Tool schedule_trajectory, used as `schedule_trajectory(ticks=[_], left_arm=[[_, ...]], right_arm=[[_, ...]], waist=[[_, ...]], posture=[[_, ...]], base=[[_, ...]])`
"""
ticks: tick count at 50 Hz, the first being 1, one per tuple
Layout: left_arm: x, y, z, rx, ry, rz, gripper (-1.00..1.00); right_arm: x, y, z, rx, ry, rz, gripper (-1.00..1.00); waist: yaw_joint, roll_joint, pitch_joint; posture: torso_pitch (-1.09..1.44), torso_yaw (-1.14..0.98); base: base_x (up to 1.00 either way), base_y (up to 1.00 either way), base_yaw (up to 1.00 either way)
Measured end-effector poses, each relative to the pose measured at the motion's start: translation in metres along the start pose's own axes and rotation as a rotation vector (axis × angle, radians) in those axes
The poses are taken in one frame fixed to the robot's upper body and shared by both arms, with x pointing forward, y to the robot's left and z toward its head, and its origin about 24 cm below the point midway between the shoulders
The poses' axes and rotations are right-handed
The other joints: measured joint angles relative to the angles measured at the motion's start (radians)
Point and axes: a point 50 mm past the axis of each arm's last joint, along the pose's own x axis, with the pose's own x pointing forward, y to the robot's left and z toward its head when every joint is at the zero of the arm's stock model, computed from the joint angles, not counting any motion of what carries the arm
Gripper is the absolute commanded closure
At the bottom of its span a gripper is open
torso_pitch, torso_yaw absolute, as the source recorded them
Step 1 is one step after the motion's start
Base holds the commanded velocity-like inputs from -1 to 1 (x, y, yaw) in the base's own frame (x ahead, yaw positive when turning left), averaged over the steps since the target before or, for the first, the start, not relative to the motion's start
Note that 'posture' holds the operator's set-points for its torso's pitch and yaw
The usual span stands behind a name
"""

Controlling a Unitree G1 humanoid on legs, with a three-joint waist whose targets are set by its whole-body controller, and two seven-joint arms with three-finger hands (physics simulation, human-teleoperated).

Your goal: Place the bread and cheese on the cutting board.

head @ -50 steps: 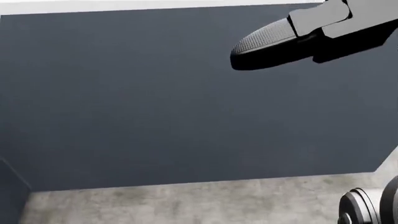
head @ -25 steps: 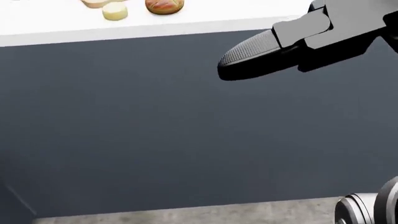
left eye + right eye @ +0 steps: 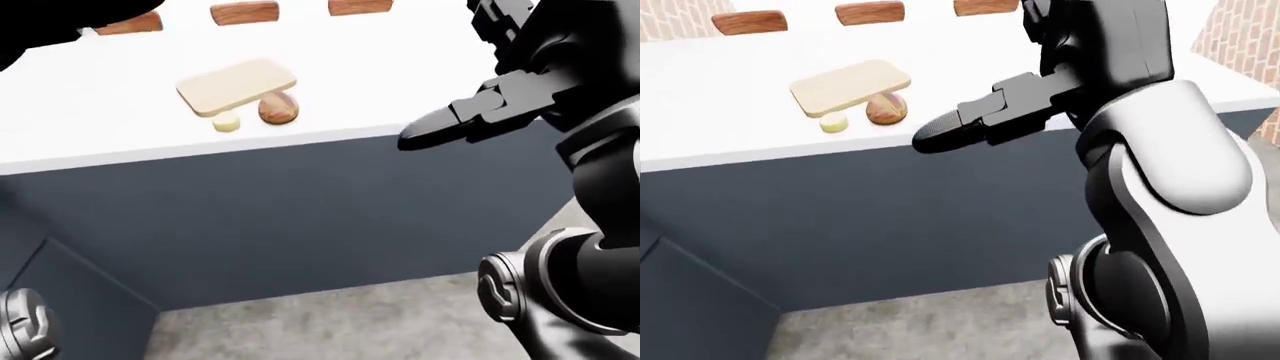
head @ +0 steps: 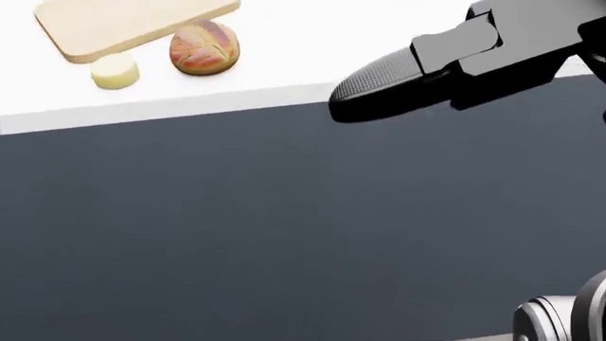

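On the white counter top [image 3: 100,127] lies a pale wooden cutting board [image 3: 236,86]. A round brown bread roll [image 3: 278,108] rests against the board's lower edge, and a small pale yellow cheese round [image 3: 227,123] sits just left of the roll. Both lie on the counter, off the board. My right hand [image 3: 432,135] hovers to the right of them, level with the counter's edge, its fingers [image 4: 379,84] stretched out and holding nothing. A black shape in the left-eye view's top left corner is my left arm [image 3: 50,26]; its fingers do not show.
The counter's dark grey face [image 4: 284,227] fills most of the head view. Grey floor [image 3: 330,322] lies below it. Wooden chair backs [image 3: 870,12] stand past the counter's far side, and a brick wall [image 3: 1250,37] rises at the right.
The camera has tilted up: the counter top with board, bread and cheese slid down into the head view and the floor left the bottom. My right hand stays at upper right.
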Motion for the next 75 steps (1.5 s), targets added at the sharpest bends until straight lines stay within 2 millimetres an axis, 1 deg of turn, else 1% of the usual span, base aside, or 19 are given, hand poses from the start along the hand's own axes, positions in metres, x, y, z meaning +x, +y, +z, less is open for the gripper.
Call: schedule_trajectory(ticks=[2,5,9,13,16,20,24,28,31,35,43,47,49,52,60,65,68,70,75], left_arm=[[0.001,0.0,0.0,-0.002,0.001,0.003,-1.0],[0.001,0.0,-0.007,0.009,0.04,0.005,-1.0],[0.004,0.0,-0.012,0.019,0.07,0.007,-1.0],[0.001,-0.001,-0.003,0.014,0.022,-0.005,-1.0],[0.0,-0.004,-0.01,0.017,0.043,-0.02,-1.0],[-0.001,-0.007,-0.008,0.021,0.043,-0.046,-1.0],[-0.003,-0.003,0.0,0.01,-0.002,-0.02,-1.0],[-0.002,-0.004,-0.002,0.011,0.002,-0.026,-1.0],[-0.001,-0.004,-0.004,0.017,0.02,-0.03,-1.0],[0.001,-0.001,-0.009,0.024,0.041,-0.005,-1.0],[0.0,0.0,-0.004,0.016,0.012,0.002,-1.0],[0.0,-0.002,-0.003,0.02,0.009,-0.003,-1.0],[-0.001,-0.002,-0.001,0.023,0.003,-0.008,-1.0],[-0.001,-0.004,-0.006,0.028,0.024,-0.016,-1.0],[-0.002,-0.008,-0.006,0.036,0.028,-0.045,-1.0],[-0.003,-0.006,-0.002,0.027,0.004,-0.034,-1.0],[-0.001,-0.003,-0.001,0.022,0.004,-0.01,-1.0],[0.0,-0.001,-0.005,0.023,0.014,0.006,-1.0],[0.001,-0.001,-0.006,0.023,0.025,0.004,-1.0]], right_arm=[[0.002,-0.001,-0.001,0.009,0.007,-0.005,-1.0],[0.002,0.003,-0.008,0.013,0.043,0.016,-1.0],[0.004,0.007,-0.009,-0.002,0.062,0.044,-1.0],[0.002,0.002,-0.007,-0.005,0.034,0.013,-1.0],[0.001,0.0,-0.012,-0.004,0.05,-0.003,-1.0],[0.003,0.0,-0.012,-0.003,0.06,-0.001,-1.0],[0.001,0.003,-0.005,-0.006,0.011,0.016,-1.0],[0.001,0.003,-0.006,-0.001,0.018,0.019,-1.0],[0.002,0.002,-0.007,0.003,0.03,0.015,-1.0],[0.003,0.009,-0.013,-0.002,0.062,0.059,-1.0],[0.002,0.008,-0.006,-0.021,0.014,0.046,-1.0],[0.007,0.007,-0.012,-0.033,0.054,0.032,-1.0],[0.008,0.004,-0.017,-0.056,0.086,0.001,-1.0],[0.007,0.001,-0.023,-0.04,0.115,-0.019,-1.0],[0.004,-0.001,-0.017,-0.025,0.072,-0.026,-1.0],[0.004,0.0,-0.014,-0.025,0.058,-0.02,-1.0],[0.005,0.003,-0.012,-0.027,0.045,-0.001,-1.0],[0.005,0.008,-0.015,-0.024,0.052,0.024,-1.0],[0.006,0.009,-0.018,-0.021,0.074,0.038,-1.0]], waist=[[0.001,0.027,0.005],[-0.001,0.014,0.051],[-0.011,0.02,0.067],[-0.01,-0.032,0.047],[-0.011,-0.011,0.031],[0.001,-0.038,-0.009],[0.012,-0.04,-0.01],[0.004,0.006,0.001],[-0.003,0.075,-0.001],[0.006,0.064,0.003],[0.009,-0.007,-0.007],[0.017,-0.025,0.013],[0.023,-0.052,0.019],[0.02,-0.029,0.034],[0.002,0.016,0.003],[0.011,0.002,0.001],[0.011,0.034,0.002],[0.023,0.022,0.014],[0.017,0.008,0.001]], posture=[[0.0,0.0],[0.0,0.0],[0.0,0.0],[0.0,0.0],[0.0,0.0],[0.0,0.0],[0.0,0.0],[0.0,0.0],[0.0,0.0],[0.0,0.0],[0.0,0.0],[0.0,0.0],[0.0,0.0],[0.0,0.0],[0.0,0.0],[0.0,0.0],[0.0,0.0],[0.0,0.0],[0.0,0.0]], base=[[0.0,0.0,0.0],[0.0,0.0,0.0],[0.0,0.0,0.0],[0.0,0.0,0.0],[0.0,0.08,0.0],[0.0,0.17,0.0],[0.0,0.41,0.0],[0.0,0.42,0.0],[0.0,0.32,0.0],[0.0,0.1,0.0],[0.0,0.09,0.0],[0.0,0.02,0.0],[0.0,0.0,0.0],[0.0,0.0,0.0],[0.0,0.0,0.17],[0.0,0.0,0.33],[0.0,0.0,0.34],[0.0,0.0,0.34],[0.0,0.0,0.34]])
